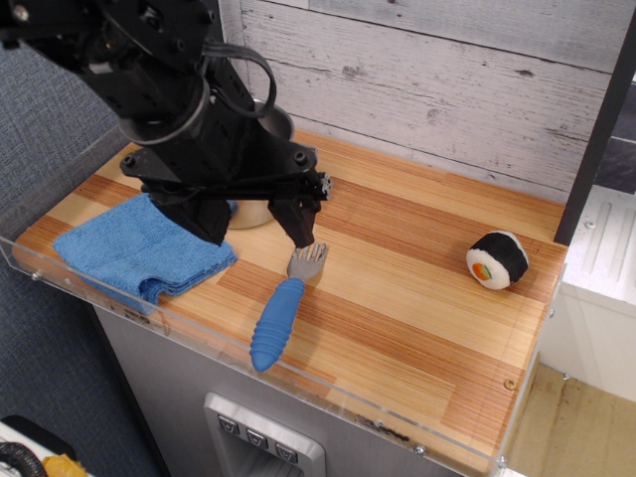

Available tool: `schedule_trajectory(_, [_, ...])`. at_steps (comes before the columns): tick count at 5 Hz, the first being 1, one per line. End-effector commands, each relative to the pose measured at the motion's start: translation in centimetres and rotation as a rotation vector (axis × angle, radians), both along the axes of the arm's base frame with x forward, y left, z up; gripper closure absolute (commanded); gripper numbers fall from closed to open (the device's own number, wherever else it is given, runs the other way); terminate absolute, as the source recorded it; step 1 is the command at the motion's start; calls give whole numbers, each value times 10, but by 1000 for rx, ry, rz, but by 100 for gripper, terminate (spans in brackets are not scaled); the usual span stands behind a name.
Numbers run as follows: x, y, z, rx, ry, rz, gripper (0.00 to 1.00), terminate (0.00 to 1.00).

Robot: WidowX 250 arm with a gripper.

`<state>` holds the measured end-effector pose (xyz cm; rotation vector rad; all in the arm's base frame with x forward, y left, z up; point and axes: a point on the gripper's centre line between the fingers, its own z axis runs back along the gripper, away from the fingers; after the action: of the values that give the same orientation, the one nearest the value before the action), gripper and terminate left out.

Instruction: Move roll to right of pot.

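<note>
Small round toy sushi roll (498,259): black wrap, white face, orange-green centre. Shiny steel pot (260,164): silver. Folded cloth (141,249): blue. Blue-handled grey fork (283,310). Striped wooden bench (417,298): light and reddish-brown bands. Black tool (260,227).

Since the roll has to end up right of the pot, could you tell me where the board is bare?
Bare wood lies between the fork and the roll, and along the back wall. The left is crowded: blue cloth, pot and gripper.

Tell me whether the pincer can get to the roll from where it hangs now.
Probably yes. The roll sits alone near the right end of the table, with bare wood between it and the pincer. Only the fork lies below the pincer, off that path.
</note>
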<state>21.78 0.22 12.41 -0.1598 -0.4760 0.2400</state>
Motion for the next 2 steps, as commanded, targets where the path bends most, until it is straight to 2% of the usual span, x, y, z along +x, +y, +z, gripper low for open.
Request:
schedule_trajectory(1, [0,0,0,0,0,0,0,0])
schedule_trajectory(2, [46,-28,30,-28,-59,-47,0,0])
